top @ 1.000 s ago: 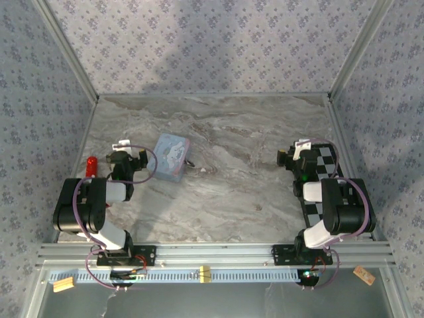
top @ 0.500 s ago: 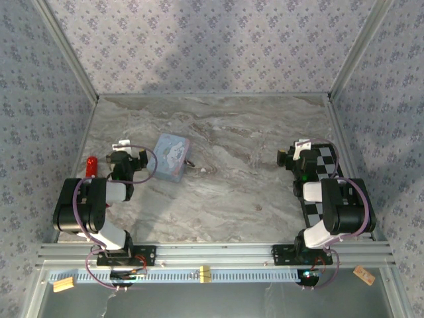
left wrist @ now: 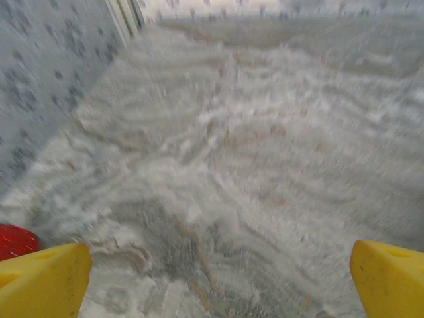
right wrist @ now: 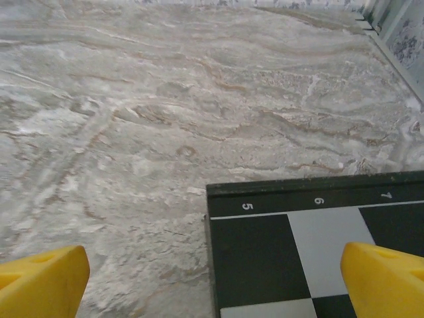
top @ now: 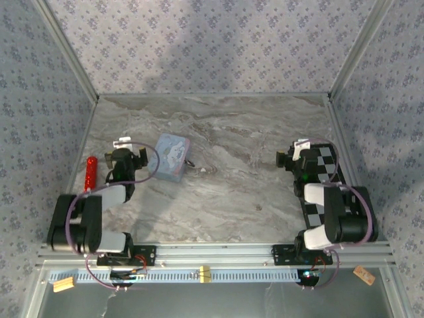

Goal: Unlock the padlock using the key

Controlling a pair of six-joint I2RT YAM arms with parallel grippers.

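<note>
The padlock (top: 190, 163) is a tiny grey metal piece with a small loop. It lies on the marble table against the right side of a pastel blue-and-pink tin (top: 171, 157). The key is hidden or too small to tell. My left gripper (top: 127, 161) hovers just left of the tin. In the left wrist view, which is blurred, the left gripper (left wrist: 218, 285) is open, with yellow fingertips (left wrist: 43, 281) wide apart over bare marble. My right gripper (top: 295, 159) is at the right side. In the right wrist view the right gripper (right wrist: 215, 281) is open over a checkerboard's corner.
A red cylinder (top: 91, 172) lies left of the left arm, and the red cylinder (left wrist: 12, 240) also sits at the edge of the left wrist view. A black-and-white checkerboard (top: 324, 173) lies under the right arm. Patterned walls (top: 212, 46) enclose the table on three sides.
The left arm's elbow has dropped toward the near edge, uncovering more of the red cylinder. Its gripper stays beside the tin. The right arm's elbow has also sunk slightly. Both grippers remain open.
</note>
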